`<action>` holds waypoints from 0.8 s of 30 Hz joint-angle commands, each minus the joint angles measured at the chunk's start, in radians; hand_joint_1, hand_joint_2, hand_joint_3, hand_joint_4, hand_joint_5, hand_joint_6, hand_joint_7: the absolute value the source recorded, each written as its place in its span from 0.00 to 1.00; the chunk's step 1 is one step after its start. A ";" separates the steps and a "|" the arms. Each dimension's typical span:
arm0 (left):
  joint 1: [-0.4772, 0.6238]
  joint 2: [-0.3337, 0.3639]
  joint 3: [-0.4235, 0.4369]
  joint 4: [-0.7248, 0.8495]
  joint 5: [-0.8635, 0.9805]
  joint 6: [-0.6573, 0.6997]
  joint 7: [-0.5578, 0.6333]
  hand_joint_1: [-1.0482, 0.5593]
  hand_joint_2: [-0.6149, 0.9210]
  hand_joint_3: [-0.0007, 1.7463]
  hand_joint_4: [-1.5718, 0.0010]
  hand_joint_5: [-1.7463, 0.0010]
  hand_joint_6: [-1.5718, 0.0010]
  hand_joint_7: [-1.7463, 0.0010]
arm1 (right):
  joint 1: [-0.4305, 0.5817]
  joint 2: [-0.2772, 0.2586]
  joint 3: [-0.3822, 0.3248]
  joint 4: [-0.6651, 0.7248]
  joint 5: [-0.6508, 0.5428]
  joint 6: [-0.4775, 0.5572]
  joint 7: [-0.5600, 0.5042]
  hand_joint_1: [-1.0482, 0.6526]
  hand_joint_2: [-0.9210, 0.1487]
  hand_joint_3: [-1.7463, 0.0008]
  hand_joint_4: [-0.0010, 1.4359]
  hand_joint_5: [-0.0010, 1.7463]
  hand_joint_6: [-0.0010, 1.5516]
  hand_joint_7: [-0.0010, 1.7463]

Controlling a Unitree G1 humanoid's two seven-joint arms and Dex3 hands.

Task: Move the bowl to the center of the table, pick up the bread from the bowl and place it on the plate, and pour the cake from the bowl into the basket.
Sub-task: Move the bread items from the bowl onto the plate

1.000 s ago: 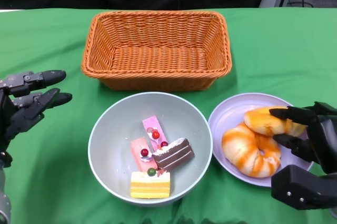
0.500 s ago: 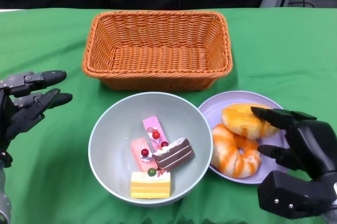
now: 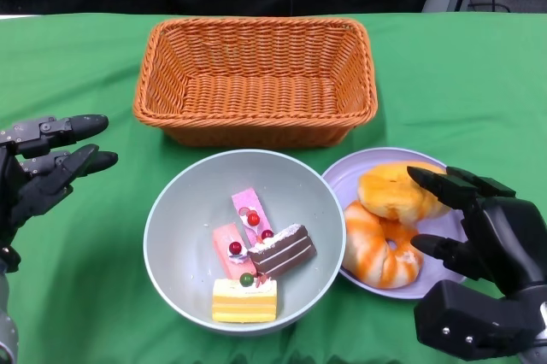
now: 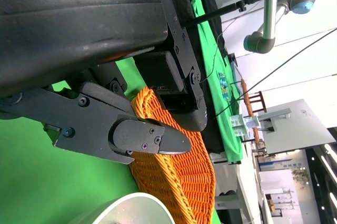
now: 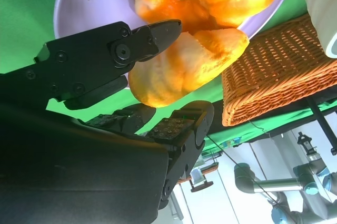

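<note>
Your right black hand (image 3: 479, 227) has fingers around the upper orange glazed bread roll (image 3: 395, 191) on the lavender plate (image 3: 359, 174); it is open, not gripping. Left black hand (image 3: 43, 167) holds nothing, fingers apart. Cake slices (image 3: 256, 253) sit in the grey-white bowl (image 3: 184, 202) below the orange wicker basket (image 3: 255, 82).

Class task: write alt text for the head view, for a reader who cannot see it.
The right hand is open around a bread roll on a lilac plate beside a grey bowl of cake slices; an orange basket sits behind.
</note>
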 commanded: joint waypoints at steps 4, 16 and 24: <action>-0.003 0.015 0.003 0.002 -0.009 0.003 -0.016 0.36 1.00 0.11 0.26 1.00 0.31 1.00 | 0.018 0.002 -0.022 -0.033 0.002 0.015 -0.013 0.35 0.04 0.99 0.25 0.00 0.29 0.00; 0.000 0.019 -0.004 0.002 0.004 -0.012 -0.008 0.36 1.00 0.11 0.26 1.00 0.31 1.00 | 0.047 0.003 -0.049 -0.099 0.019 0.010 0.007 0.34 0.02 0.99 0.22 0.00 0.26 0.00; 0.004 0.019 -0.013 -0.002 0.005 -0.018 -0.027 0.36 1.00 0.11 0.26 1.00 0.33 1.00 | 0.068 0.052 -0.114 -0.097 0.212 -0.256 0.026 0.41 0.04 1.00 0.35 0.05 0.36 0.03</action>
